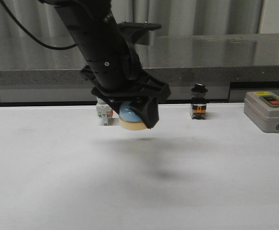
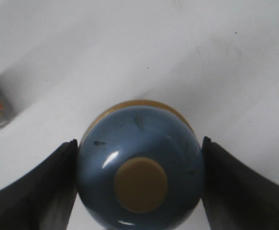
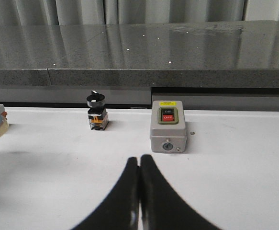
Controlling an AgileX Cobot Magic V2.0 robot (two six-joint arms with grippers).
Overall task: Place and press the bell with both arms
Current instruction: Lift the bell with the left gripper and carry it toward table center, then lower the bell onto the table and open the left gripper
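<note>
Pinching the bell (image 2: 140, 167) at three and nine o'clock, my left gripper (image 1: 135, 115) is carrying it above the table (image 1: 58, 182), leaving its button uncovered for pressing. My right gripper (image 3: 139, 165) is waiting, pressed together.

A white table (image 1: 58, 182) runs across the front view, with a stone counter (image 1: 216, 52) behind it along the far edge. The left gripper (image 1: 132, 112) hangs above the table a little left of centre, with the bell (image 1: 129, 117) between its fingers, held clear of the surface. Just behind and left of the bell, a push-button switch (image 1: 104, 112) stands on the table near the far edge. To the right of the bell, well apart, a small knob switch (image 1: 198, 101) stands in the same row. Further right, at the table's right end, sits a control box (image 1: 267, 111). In the right wrist view, the right gripper (image 3: 139, 187) sits in front of the control box, above the table.
</note>
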